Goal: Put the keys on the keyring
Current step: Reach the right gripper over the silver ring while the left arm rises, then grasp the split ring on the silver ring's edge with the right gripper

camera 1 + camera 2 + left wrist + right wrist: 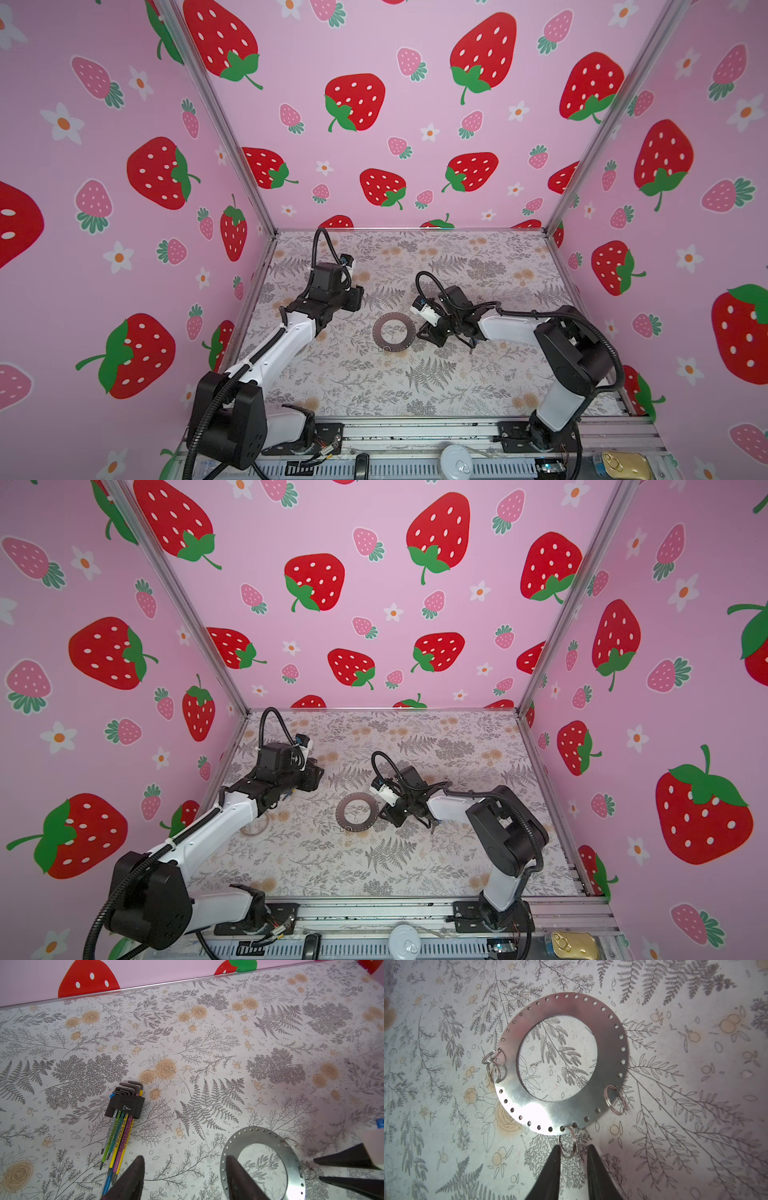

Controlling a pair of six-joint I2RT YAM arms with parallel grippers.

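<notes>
Dark-grey keyring [378,332] [340,812] lies mid-table in both top views, with the right arm [507,328] at its 3 o'clock. Left wrist: the left gripper [184,1157] gapes wide above its rim. Right wrist: the right gripper [572,1153], narrowly apart, straddles a wire loop [574,1144], probably to pinch it next. A key partly shows behind the right gripper; threading needs it fetched.

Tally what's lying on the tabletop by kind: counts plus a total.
Flat grey metal ring with perforated rim: 1
Small silver wire split rings on its rim: 4
Bundle of coloured hex keys in a black holder: 1
Pale translucent coil: 1
Blue-headed key: 1, partly in view
Total: 8
</notes>
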